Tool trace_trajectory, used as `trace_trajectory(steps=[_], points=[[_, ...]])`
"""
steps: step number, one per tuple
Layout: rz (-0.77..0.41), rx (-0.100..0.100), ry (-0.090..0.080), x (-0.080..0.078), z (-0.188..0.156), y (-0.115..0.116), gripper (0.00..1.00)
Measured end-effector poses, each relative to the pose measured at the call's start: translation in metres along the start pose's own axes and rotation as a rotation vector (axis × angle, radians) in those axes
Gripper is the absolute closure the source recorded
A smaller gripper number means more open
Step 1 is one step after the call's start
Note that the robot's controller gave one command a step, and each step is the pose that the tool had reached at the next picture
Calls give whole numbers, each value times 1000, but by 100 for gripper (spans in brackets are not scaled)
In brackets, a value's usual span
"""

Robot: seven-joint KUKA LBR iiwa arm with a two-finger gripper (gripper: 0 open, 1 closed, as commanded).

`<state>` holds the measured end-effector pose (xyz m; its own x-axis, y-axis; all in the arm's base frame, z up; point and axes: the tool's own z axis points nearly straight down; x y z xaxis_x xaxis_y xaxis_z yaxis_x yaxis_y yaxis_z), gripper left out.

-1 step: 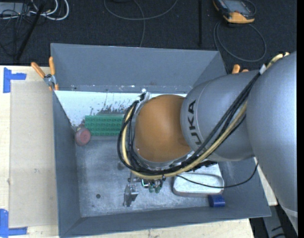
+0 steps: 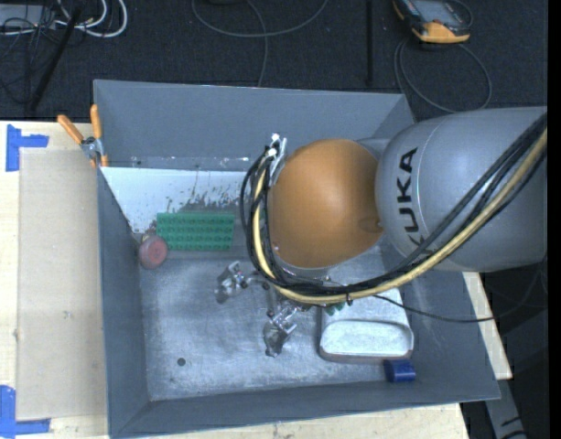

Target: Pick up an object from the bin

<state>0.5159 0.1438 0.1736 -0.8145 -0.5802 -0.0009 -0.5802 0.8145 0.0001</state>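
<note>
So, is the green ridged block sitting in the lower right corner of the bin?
No, the green ridged block lies toward the upper left of the bin, right beside a pink round thing.

Last link of arm seen as thick rounded body, painted silver-grey. "KUKA" printed on it in black capital letters. Wrist covered by smooth orange dome. Black and yellow cables bundled together, looped round dome, led back along arm. White fitting noted at top of loop. Hand made of bare shiny metal.
</note>
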Motion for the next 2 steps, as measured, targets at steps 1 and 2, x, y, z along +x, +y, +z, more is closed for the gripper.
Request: trace_trajectory(steps=[1,2], points=[[-52,2,3,93,-12,-121,0],[100,-3,2,24,60,-120,0]])
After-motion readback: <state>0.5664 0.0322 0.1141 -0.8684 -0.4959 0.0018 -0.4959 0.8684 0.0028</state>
